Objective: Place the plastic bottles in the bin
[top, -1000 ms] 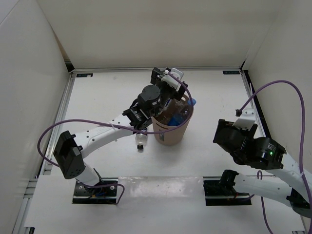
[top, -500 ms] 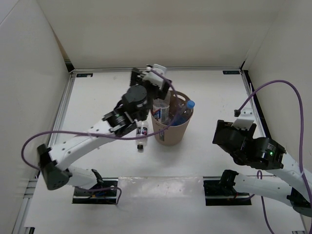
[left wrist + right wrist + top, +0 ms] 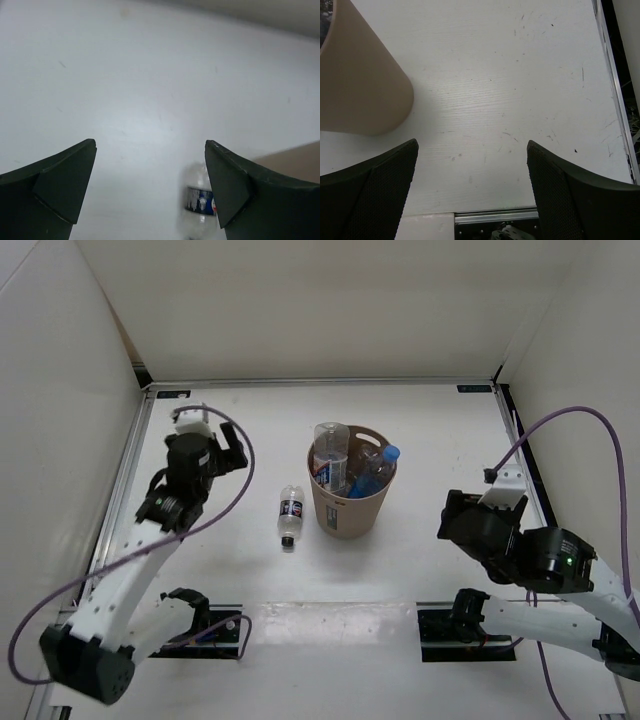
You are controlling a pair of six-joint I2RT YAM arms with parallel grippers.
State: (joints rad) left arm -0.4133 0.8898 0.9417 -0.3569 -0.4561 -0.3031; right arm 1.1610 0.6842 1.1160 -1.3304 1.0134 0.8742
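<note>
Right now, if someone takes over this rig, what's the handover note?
Left tool: open, empty, over the table left of the bin.
Right tool: open, empty, right of the bin.
Done: a clear bottle and a blue-capped bottle stick out of the bin; whether more are inside cannot be told.
Left to do: the dark-capped bottle lies on the table just left of the bin, apart from it. Left tool looks nearer.

One bottle (image 3: 290,513) lies just beside the bin (image 3: 350,518).

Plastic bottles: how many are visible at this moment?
3. Two stand in the bin: a clear bottle and a blue-capped bottle. A dark-capped bottle lies on the table left of it. Another may be hidden inside.
</note>
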